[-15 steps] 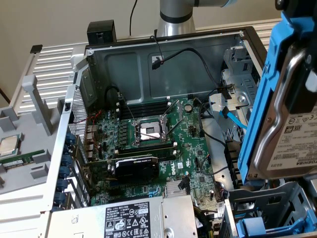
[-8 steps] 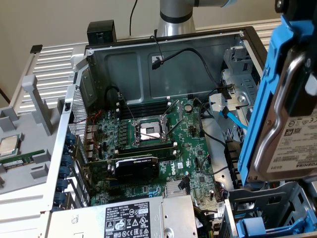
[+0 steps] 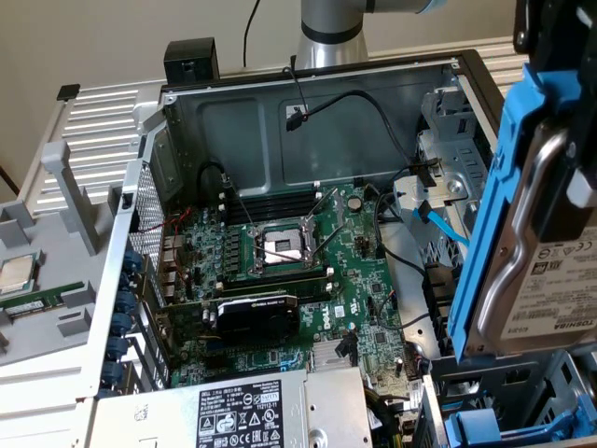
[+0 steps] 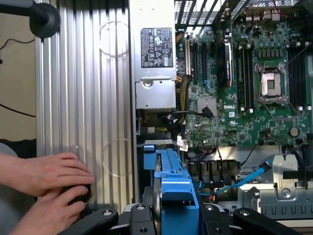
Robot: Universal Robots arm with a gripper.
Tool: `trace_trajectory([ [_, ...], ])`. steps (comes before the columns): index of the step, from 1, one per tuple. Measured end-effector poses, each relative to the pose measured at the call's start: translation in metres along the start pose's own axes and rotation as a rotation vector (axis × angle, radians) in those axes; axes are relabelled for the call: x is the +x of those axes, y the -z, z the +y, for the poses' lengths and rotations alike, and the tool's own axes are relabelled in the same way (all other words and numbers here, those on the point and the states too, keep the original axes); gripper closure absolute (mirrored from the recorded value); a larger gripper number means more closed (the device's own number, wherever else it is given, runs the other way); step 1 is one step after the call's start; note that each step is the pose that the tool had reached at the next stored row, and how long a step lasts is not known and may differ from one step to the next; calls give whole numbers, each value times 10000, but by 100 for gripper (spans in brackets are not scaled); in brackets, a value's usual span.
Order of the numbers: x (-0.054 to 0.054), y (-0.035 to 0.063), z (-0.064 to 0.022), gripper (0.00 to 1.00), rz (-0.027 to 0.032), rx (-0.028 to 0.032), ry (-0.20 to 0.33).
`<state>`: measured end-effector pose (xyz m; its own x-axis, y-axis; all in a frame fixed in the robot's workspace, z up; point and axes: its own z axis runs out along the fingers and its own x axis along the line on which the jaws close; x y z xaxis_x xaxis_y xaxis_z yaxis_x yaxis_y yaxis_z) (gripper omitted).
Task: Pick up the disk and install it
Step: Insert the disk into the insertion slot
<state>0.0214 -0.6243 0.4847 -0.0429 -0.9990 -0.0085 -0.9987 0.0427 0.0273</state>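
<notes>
Disk [image 3: 550,280] in blue carrier, upright at exterior view's right, above open computer case [image 3: 242,121].

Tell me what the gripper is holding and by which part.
The disk, pinched by the gripper across its broad faces, at its upper end.

You're looking at a PC repair/assembly bench in a robotics lab. Evidence: open workstation case [image 3: 317,89] w/ motherboard [image 3: 289,280] bare, empty CPU socket [image 3: 280,247], PSU [image 3: 242,411] w/ rating sticker, loose cables. Spare parts on the grey tray [image 3: 56,345] at the exterior view's left: CPU chip [image 3: 17,273], RAM stick [image 3: 37,303]. Disk [image 3: 550,280] in blue carrier up by the drive bays. Robot arm base [image 3: 328,33] behind the case, beige wall beyond. A person's hands [image 4: 49,174] on a ribbed metal panel [image 4: 83,88].
</notes>
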Motion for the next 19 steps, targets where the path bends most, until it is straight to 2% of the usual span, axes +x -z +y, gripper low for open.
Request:
trace_trajectory([
  [4, 5, -48, -2, 63, 0, 9, 1],
  [11, 13, -66, -2, 63, 6, 42, 228],
  [19, 35, -118, -5, 63, 6, 50, 251],
])
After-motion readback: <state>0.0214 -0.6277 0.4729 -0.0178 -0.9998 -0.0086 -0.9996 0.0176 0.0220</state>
